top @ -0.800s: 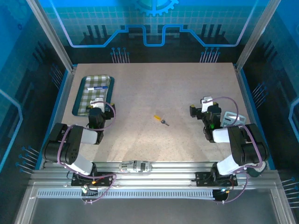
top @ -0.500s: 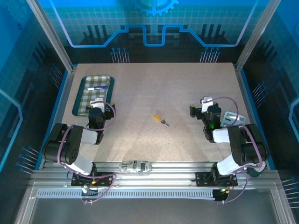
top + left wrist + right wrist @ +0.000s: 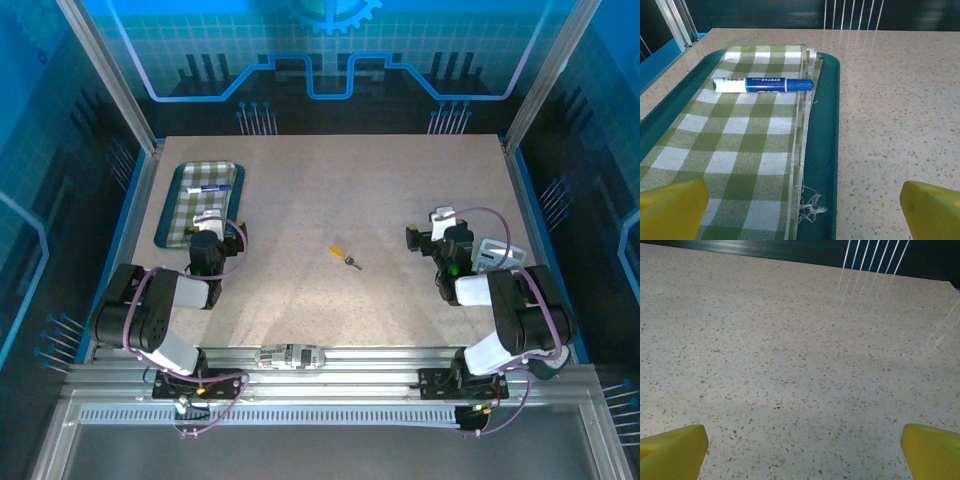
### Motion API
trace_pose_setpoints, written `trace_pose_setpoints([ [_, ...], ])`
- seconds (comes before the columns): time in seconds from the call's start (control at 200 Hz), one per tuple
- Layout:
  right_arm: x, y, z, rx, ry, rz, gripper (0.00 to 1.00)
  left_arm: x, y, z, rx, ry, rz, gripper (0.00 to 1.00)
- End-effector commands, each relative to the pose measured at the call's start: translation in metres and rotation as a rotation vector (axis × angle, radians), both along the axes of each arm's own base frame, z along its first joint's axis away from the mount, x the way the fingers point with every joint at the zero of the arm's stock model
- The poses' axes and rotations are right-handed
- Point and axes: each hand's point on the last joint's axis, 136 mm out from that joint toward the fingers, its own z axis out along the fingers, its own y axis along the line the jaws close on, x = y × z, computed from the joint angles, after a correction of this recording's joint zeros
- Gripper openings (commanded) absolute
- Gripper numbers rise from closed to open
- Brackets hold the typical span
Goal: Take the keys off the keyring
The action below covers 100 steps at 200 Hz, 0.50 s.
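Key (image 3: 354,264) and keyring (image 3: 338,252) lie touching, end to end, on the bare counter (image 3: 330,180) near its middle, between the two arms and well apart from both. Both pieces look tiny, light and stiff. Lying flat, they will probably skid under a careless pinch, and the metal is likely slippery. The best plan seems to be one hand on the yellow-orange piece and the other on the key's round head. The left hand (image 3: 800,212) hangs over the near end of a green tray (image 3: 822,125), fingers spread wide and holding nothing. The right hand (image 3: 800,450) is equally wide apart over bare counter. The tray carries a checked cloth (image 3: 740,140) and a blue-and-white marker (image 3: 762,84), off to the left, clear of any reach toward the key.
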Motion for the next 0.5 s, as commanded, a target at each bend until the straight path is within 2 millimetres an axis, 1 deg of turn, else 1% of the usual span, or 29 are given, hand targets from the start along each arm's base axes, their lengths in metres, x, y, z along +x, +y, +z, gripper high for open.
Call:
trace_pose_setpoints([
  [0.0, 0.009, -0.007, 0.016, 0.007, -0.040, -0.043, 1.00, 0.008, 0.002, 0.008, -0.033, -0.027, 0.004, 1.00],
  [0.025, 0.008, -0.006, 0.017, -0.004, -0.027, -0.044, 1.00, 0.008, 0.003, 0.011, -0.025, -0.036, 0.013, 1.00],
  [0.07, 0.007, -0.002, 0.026, -0.018, -0.014, -0.031, 1.00, 0.006, 0.001, 0.016, -0.019, -0.035, 0.013, 0.99],
  [0.105, 0.007, -0.001, 0.036, -0.030, -0.011, -0.031, 1.00, 0.005, -0.001, 0.022, -0.009, -0.040, 0.006, 0.99],
  [0.18, 0.003, -0.005, 0.058, -0.015, -0.013, -0.070, 1.00, 0.002, 0.007, 0.036, 0.017, -0.034, 0.074, 0.99],
  [0.225, 0.000, -0.009, 0.071, 0.060, -0.023, -0.101, 1.00, 0.001, 0.007, 0.046, 0.016, -0.029, 0.079, 0.99],
  [0.285, -0.004, -0.004, 0.088, 0.200, -0.039, -0.074, 1.00, -0.001, 0.007, 0.060, 0.003, -0.039, 0.084, 1.00],
  [0.36, -0.008, -0.005, 0.090, 0.466, 0.017, -0.077, 1.00, -0.007, 0.014, 0.078, -0.126, -0.082, 0.154, 0.99],
  [0.385, -0.007, 0.003, 0.092, 0.530, 0.040, -0.011, 1.00, -0.009, 0.016, 0.081, -0.190, -0.088, 0.178, 0.99],
  [0.43, -0.004, 0.019, 0.094, 0.591, 0.077, 0.107, 1.00, -0.012, 0.015, 0.082, -0.318, -0.084, 0.194, 1.00],
  [0.45, -0.003, 0.024, 0.094, 0.605, 0.104, 0.133, 0.99, -0.011, 0.011, 0.082, -0.367, -0.078, 0.165, 1.00],
  [0.495, -0.002, 0.041, 0.094, 0.632, 0.145, 0.206, 0.93, -0.008, 0.000, 0.085, -0.444, -0.076, 0.094, 0.99],
])
